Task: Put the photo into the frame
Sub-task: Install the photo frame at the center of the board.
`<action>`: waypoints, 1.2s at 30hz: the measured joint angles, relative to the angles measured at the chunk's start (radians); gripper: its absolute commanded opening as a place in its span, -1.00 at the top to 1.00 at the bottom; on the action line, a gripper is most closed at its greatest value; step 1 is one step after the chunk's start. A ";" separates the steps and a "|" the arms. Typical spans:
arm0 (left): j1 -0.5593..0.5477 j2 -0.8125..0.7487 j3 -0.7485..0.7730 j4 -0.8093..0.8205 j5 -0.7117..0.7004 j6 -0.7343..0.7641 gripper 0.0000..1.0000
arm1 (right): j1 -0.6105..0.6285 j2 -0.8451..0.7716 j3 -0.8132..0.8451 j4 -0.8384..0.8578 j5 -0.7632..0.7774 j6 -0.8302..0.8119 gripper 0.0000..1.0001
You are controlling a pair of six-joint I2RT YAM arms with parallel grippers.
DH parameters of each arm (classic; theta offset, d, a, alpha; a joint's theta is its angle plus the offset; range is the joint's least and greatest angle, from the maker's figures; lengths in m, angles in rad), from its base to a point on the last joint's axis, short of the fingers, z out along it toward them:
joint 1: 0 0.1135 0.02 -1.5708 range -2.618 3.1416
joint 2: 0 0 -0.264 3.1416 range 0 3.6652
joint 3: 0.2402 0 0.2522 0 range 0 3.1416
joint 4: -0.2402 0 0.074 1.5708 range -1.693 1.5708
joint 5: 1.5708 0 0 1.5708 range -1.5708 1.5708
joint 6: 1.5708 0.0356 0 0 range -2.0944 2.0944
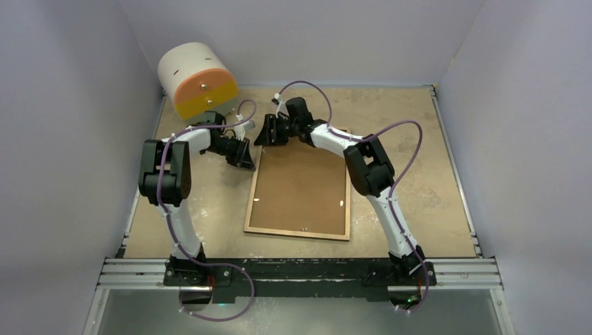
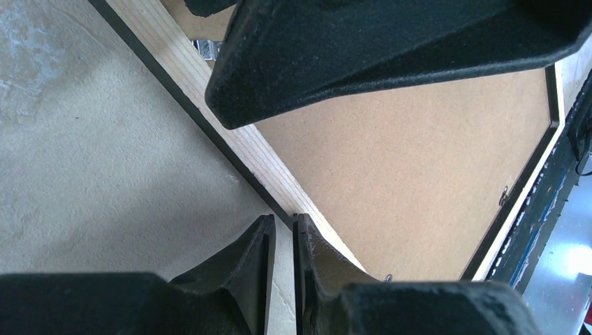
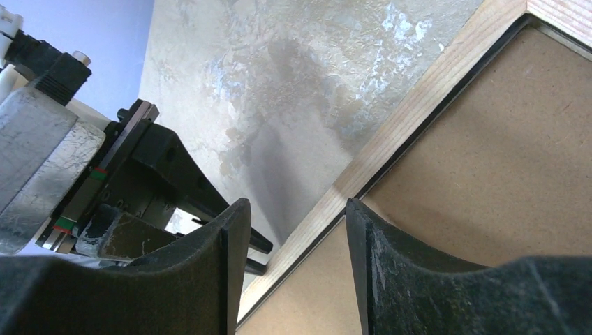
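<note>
Both arms are crowded into the far left corner of the frame [image 1: 297,233], which lies flat and back-up in the middle of the table [image 1: 419,174]. That crowding is the first worry. The left gripper [image 2: 283,223] has its fingers drawn almost together, only a dark slit between them, with the tips right at the frame's outer edge. I can't make out anything nipped in there. The right gripper [image 3: 294,204] stands apart, hovering with the pale rim showing through its gap, and one of its fingers hangs just above the left one's. A careless reach and they knock each other. The photo I can't see anywhere from where I stand. The brown backing panel [image 1: 300,188] fills the recess, so whether the print lies beneath it I cannot tell. If that panel has to come out, I'd say those blunt, wedge-shaped black fingers will struggle. The board sits flush inside a thin dark lip, held by small metal tabs [image 1: 304,228], and a tip that slips could skid the whole frame across the table or dig into the soft fibreboard. The rim is light wood with straight grain, the board matte and finely speckled, the tabletop a mottled beige with glossy patches. A white and orange drum [image 1: 195,78] sits in the far left corner.
</note>
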 measured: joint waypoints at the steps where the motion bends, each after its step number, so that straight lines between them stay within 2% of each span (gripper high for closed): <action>1: 0.000 0.000 0.000 0.000 0.000 0.000 0.64 | 0.000 0.000 0.000 -0.003 0.000 -0.002 -0.10; 22: 0.000 0.000 0.000 0.000 0.000 0.000 0.64 | 0.004 0.015 -0.018 -0.012 -0.051 -0.009 -0.03; 31: 0.000 0.000 0.028 -0.059 -0.016 0.045 0.55 | -0.010 -0.003 -0.018 -0.029 -0.069 0.006 -0.48; 34: 0.003 -0.003 0.044 -0.097 -0.029 0.086 0.50 | -0.040 -0.073 -0.062 -0.032 -0.042 0.021 -0.73; 36: 0.009 -0.011 0.049 -0.122 -0.041 0.118 0.49 | -0.080 -0.167 -0.136 -0.027 -0.013 0.040 -0.82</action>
